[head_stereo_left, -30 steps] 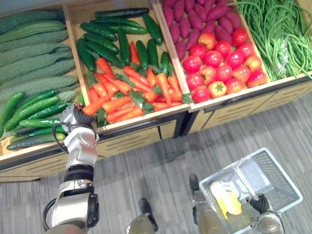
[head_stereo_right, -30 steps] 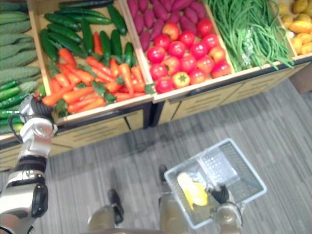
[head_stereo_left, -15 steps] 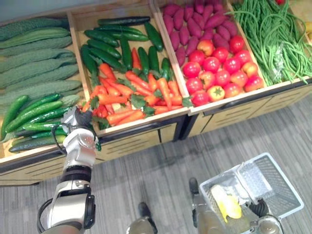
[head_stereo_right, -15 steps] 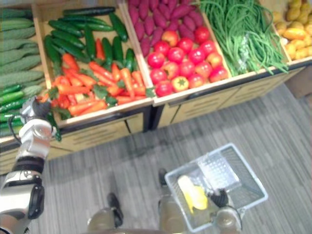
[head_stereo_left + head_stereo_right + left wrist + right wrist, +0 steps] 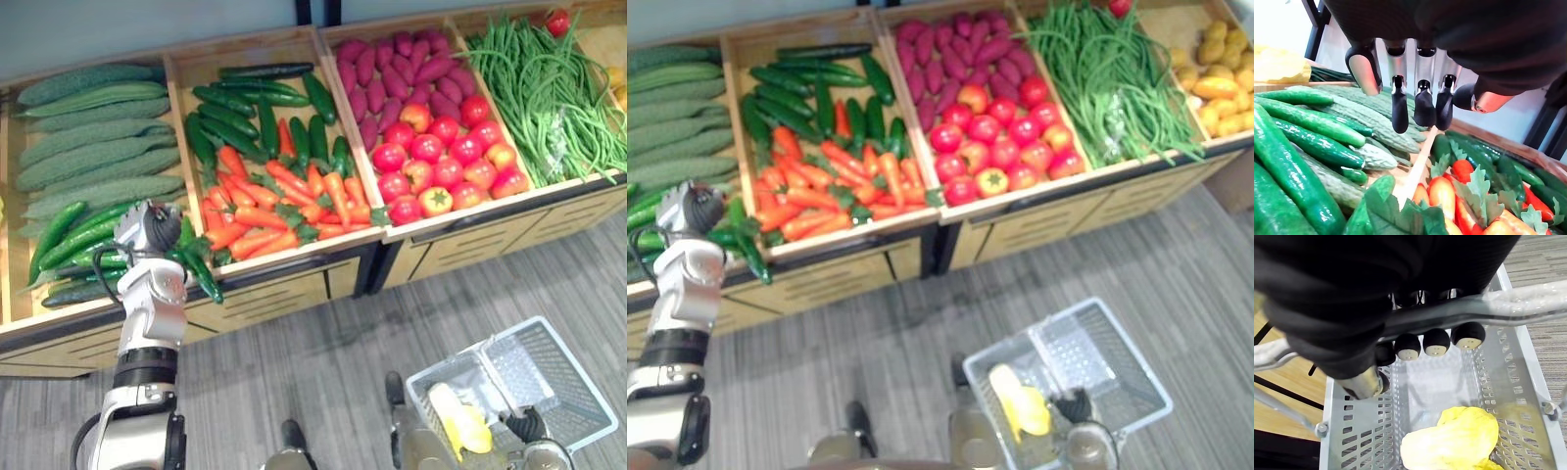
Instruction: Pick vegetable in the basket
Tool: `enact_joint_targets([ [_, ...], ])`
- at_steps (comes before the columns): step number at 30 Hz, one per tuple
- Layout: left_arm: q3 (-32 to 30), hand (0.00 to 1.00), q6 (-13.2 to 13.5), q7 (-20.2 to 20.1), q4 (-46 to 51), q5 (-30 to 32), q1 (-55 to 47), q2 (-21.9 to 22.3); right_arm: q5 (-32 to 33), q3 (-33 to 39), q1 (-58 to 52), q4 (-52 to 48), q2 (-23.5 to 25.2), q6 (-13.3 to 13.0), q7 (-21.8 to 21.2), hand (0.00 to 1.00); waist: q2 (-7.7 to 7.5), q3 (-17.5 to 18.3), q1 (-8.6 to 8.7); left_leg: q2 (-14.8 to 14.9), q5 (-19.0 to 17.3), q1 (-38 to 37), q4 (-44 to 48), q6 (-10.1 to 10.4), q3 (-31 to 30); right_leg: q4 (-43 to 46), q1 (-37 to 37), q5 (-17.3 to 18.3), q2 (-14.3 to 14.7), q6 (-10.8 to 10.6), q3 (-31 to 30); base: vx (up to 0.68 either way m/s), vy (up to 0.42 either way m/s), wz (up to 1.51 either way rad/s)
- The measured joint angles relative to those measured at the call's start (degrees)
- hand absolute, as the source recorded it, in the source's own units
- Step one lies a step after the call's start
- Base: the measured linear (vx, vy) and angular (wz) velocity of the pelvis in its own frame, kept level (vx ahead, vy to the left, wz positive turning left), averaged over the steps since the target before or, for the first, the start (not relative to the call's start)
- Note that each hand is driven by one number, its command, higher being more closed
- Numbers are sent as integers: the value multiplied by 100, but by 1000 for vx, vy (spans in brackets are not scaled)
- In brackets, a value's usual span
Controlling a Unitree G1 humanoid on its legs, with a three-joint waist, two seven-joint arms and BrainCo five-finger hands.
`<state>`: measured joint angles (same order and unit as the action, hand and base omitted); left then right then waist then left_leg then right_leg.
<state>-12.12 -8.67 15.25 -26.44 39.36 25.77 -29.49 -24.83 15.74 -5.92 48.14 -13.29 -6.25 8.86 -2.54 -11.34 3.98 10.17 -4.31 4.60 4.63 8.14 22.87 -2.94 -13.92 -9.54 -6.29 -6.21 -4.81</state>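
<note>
My left hand [image 5: 147, 227] hovers at the front edge of the wooden shelf, between the small green cucumbers [image 5: 78, 235] and the carrots [image 5: 265, 201]. In the left wrist view its fingers [image 5: 1399, 110] hang straight with nothing between them, above the divider between those two crates. One dark cucumber [image 5: 201, 276] pokes out over the shelf's front edge beside that hand. My right hand [image 5: 1435, 342] is curled round the metal handle [image 5: 1459, 308] of a grey mesh basket [image 5: 588, 392] held low at the right. A yellow vegetable [image 5: 1454, 440] lies inside it.
The shelf also holds long bumpy gourds [image 5: 88, 137], dark cucumbers [image 5: 245, 98], purple sweet potatoes [image 5: 392, 64], tomatoes [image 5: 441, 162] and green beans [image 5: 558, 88]. Grey plank floor [image 5: 313, 352] lies between the shelf front and the basket.
The camera has shifted, so the shelf sits lower and further right. My left hand stays at the shelf's front edge, and a dark cucumber now juts over that edge beside it.
</note>
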Motion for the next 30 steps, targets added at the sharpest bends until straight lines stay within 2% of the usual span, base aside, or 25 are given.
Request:
enact_joint_targets([
  [2,-64,100,0,-4,111,26,-107,0,-3,5,0,0,0,-1,-27,100,8,38,22,-4,35,-27,-72,3,0,-7,2,0,10,0,10,0,0,0],
  [3,-107,0,1,-4,153,29,-131,0,-3,19,0,0,0,-1,-32,100,19,50,26,-2,37,-36,-84,4,4,-10,5,0,16,0,8,0,0,0],
  [13,-155,0,6,-169,329,190,-265,14,-1,139,-39,-1,0,0,-67,100,85,114,50,-42,85,-110,-247,0,36,-71,17,-2,12,-1,-5,0,0,0],
  [17,55,0,26,-204,264,202,-306,3,-1,142,-39,-6,-1,0,-67,100,85,114,43,-43,84,-110,-248,1,58,-85,13,-3,13,-1,-25,0,0,0],
  [23,480,0,238,-328,-164,200,-292,-1,4,133,-38,-47,-4,-1,-65,100,104,125,45,-40,73,-111,-246,15,197,-77,-76,-7,36,-1,-147,6,-15,-11],
  [30,797,0,443,-490,-771,198,43,-2,9,69,-103,-300,-48,36,-62,100,205,172,35,48,1,44,-141,70,387,-32,-328,-16,99,-11,-340,15,-24,-14],
])
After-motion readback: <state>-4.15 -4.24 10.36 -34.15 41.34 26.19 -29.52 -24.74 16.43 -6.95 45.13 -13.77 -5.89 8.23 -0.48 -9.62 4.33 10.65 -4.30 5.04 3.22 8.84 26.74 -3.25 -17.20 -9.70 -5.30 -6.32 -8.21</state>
